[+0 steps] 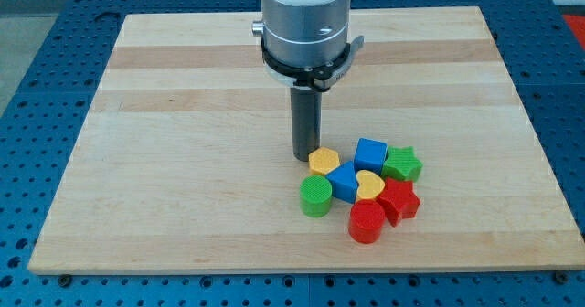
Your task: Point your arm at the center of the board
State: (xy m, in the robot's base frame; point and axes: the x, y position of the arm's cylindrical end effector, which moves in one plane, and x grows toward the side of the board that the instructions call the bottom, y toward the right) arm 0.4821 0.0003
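The wooden board [183, 161] fills most of the view. My tip [303, 158] stands on it near the middle, just left of and touching or almost touching the yellow hexagon block [324, 161]. The blocks sit in a tight cluster to the tip's lower right: a blue cube [370, 153], a green star [403, 164], a second blue block [344, 181], a yellow heart [369, 185], a green cylinder [315, 197], a red star-like block [398, 200] and a red cylinder [366, 222].
The arm's grey wrist [304, 24] hangs over the board's top middle. A blue perforated table [37, 88] surrounds the board on all sides.
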